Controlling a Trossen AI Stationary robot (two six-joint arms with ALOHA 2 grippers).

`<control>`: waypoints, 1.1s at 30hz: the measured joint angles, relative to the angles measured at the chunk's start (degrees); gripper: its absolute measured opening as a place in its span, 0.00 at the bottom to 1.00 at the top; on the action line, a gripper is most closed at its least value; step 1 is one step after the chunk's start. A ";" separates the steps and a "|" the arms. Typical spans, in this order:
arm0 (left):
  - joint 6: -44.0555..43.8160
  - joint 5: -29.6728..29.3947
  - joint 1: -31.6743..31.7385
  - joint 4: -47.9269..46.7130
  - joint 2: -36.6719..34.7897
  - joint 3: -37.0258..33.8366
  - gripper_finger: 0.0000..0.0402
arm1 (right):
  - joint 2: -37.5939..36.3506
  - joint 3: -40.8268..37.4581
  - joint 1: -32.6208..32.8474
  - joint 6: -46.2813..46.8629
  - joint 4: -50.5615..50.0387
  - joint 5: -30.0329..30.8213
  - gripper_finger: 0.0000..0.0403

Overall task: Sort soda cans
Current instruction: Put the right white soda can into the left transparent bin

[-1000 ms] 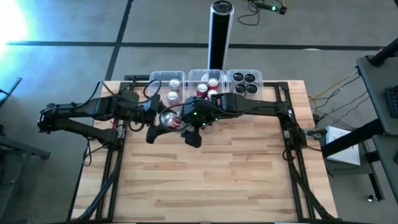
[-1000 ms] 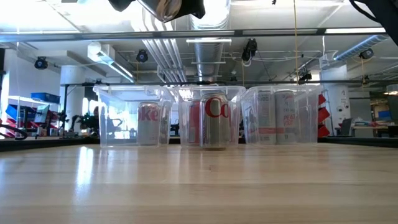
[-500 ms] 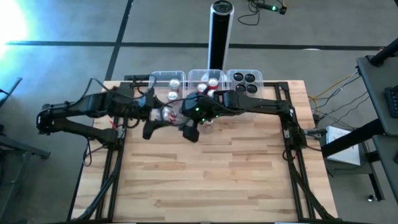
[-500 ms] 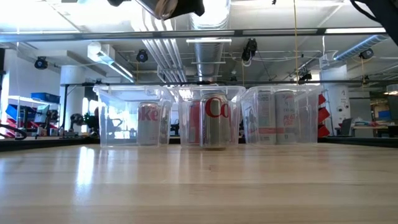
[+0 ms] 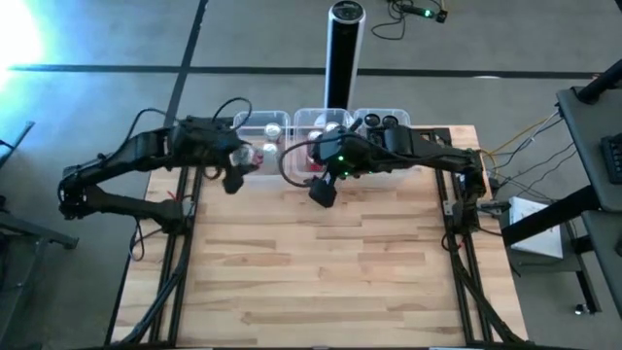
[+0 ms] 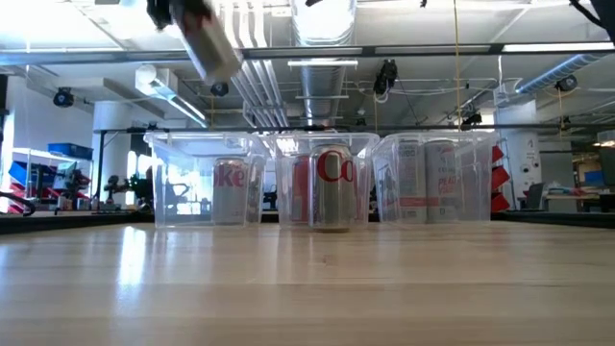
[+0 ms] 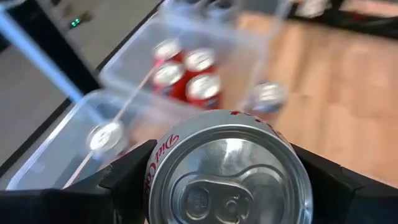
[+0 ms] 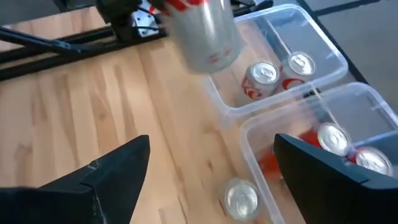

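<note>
Left wrist view: my left gripper is clamped on a silver Diet Coke can, held above the clear plastic tubs. My right gripper is spread apart, empty.

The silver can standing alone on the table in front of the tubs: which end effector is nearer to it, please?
Right. The right end effector hovers beside that can; the left end effector, gripping another silver can, is over the left tub.

In the low view the silver can is motion-blurred, and the left hand holding it is cut off by the top edge. In the left wrist view that can fills the foreground, hiding part of the tubs, which are blurred.
</note>
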 joint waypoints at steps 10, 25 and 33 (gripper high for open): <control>-3.44 -0.36 17.51 2.75 3.85 -9.50 0.71 | 0.94 -0.61 0.11 2.43 -0.61 -0.02 0.85; -2.10 -1.82 19.65 5.09 13.99 -10.88 0.71 | 1.02 -0.81 0.11 4.37 -0.61 -0.02 0.85; -1.93 -1.89 19.73 5.80 18.73 -10.98 0.71 | 1.02 -0.81 0.11 5.22 -0.61 -0.02 0.84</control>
